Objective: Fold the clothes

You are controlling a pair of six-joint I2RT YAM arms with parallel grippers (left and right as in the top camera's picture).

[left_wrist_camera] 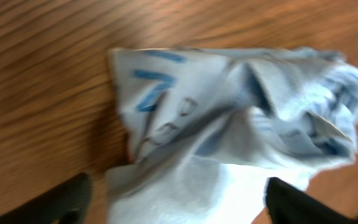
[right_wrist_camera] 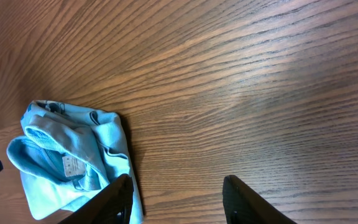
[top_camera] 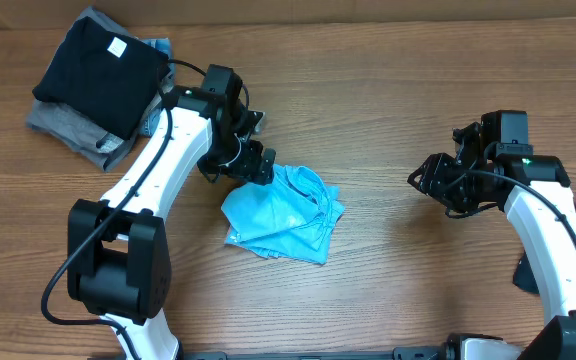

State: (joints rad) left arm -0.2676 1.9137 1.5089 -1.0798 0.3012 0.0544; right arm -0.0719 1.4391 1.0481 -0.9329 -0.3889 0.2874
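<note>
left jaws are standing wide apart, gripping nothing, and are hovering at the far left edge of the blue shirt (top_camera: 283, 215), with the two dark fingers (left_wrist_camera: 67, 200) showing on either side of the cloth in the left wrist view. right jaws are also standing open and empty, hanging over bare counter (top_camera: 388, 90) well apart from the shirt, on its right. the blue shirt is lying near the middle of the counter as a small, rumpled bundle, its collar and neck label (right_wrist_camera: 72, 164) facing up and loose folds bunching along one side. a black shirt (top_camera: 98, 60) is sitting folded on top of a grey garment (top_camera: 68, 130) in the far left corner, which looks like the pile for finished pieces. judging by this, the folding of the blue shirt has not begun: it is still crumpled and needing to be spread out first. the next move is probably calling for the left jaws to come down and pinch just the top of the cloth, since a shallow pinch on soft cotton is likely to lift only the top layer and let the bundle fall open.
</note>
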